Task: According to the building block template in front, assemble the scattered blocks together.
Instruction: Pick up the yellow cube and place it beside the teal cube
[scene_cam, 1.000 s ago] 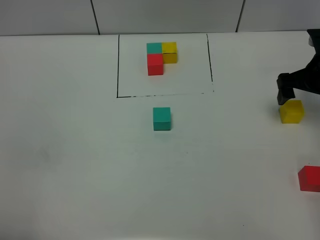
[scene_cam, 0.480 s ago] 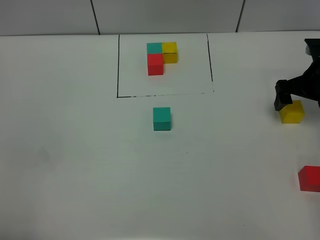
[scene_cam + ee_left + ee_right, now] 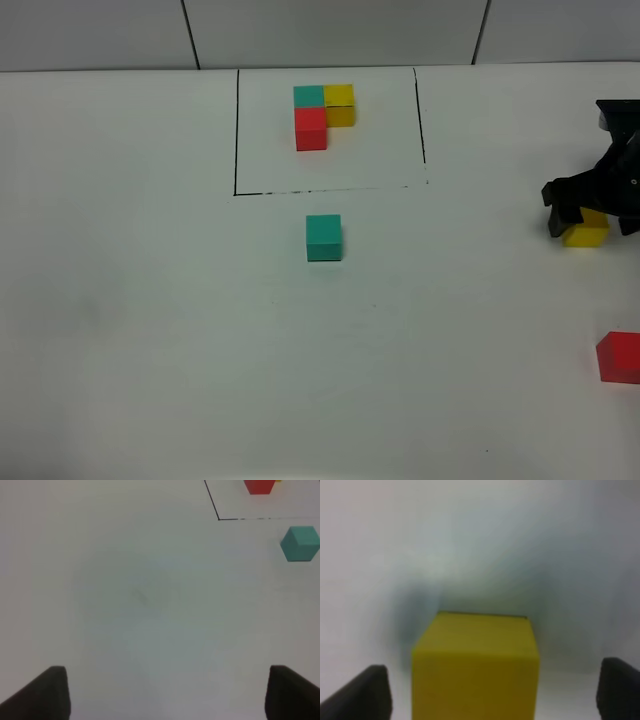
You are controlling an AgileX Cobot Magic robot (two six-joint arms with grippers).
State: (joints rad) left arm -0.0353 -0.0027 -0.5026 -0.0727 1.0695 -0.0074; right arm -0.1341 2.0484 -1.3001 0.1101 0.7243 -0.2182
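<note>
White table (image 3: 150, 300) bears the framed template (image 3: 322, 115) far back; teal cube (image 3: 323, 238) just before it; yellow cube (image 3: 587, 233) and red cube (image 3: 620, 357) far right.

Bright even light, soft shadows; yellow cube (image 3: 475, 665) blurred in right wrist view

The right arm (image 3: 610, 185) shows as a matte black, angular body of blocky segments ending in squat dark jaws. In the right wrist view its fingertips (image 3: 365, 692) are dark, blurred wedges with slanted edges. The left arm's fingertips (image 3: 42, 695) look the same, black, dull and blunt-cornered.
</note>
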